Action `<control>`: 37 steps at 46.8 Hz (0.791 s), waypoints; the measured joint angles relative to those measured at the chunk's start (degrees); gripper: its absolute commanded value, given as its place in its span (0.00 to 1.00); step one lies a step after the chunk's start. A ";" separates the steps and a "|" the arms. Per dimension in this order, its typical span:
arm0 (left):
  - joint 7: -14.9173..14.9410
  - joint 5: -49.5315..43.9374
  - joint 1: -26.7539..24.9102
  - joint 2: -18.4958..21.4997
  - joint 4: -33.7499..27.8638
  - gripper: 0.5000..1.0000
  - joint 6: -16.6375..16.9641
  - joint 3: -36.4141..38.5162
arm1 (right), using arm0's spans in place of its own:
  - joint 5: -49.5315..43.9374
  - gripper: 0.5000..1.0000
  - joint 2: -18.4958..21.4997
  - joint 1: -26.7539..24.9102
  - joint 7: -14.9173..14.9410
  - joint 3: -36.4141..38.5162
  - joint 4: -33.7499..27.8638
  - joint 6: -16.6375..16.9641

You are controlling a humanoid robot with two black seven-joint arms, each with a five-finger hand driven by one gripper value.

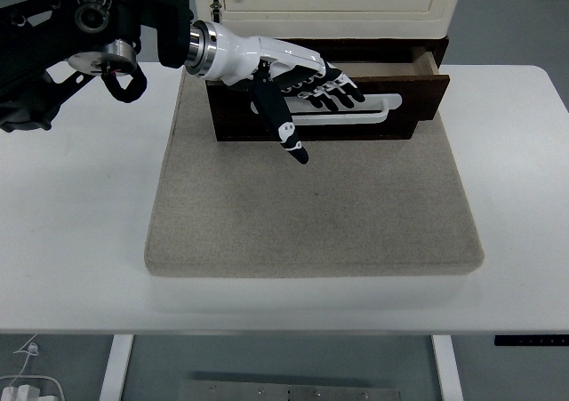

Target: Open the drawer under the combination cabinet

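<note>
My left hand (298, 90) sits upper middle of frame, fingers straight and spread over the white handle (373, 112) of the pulled-out drawer (427, 90), gripping nothing.

You have one view only, the head camera, so no second view shares the scene. It sits high on the robot's side and looks forward and down over the white bench (80, 232), whose near edge runs along the bottom at 6 o'clock. The beige mat (311, 214) fills the middle at a moderate range. The cabinet (338, 1) is cut off by the top edge at 12 o'clock, with the drawer (418, 94) just beneath. The left arm (80, 36) enters from 10 o'clock.
</note>
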 measured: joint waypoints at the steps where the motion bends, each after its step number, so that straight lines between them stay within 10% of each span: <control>1: 0.00 0.14 0.00 -0.01 0.07 1.00 0.16 0.00 | 0.00 0.86 0.00 0.00 0.00 0.00 0.00 0.00; 37: 0.07 1.10 1.23 -0.54 0.69 1.00 2.46 0.81 | 0.00 0.86 0.00 0.00 0.00 0.00 0.00 0.00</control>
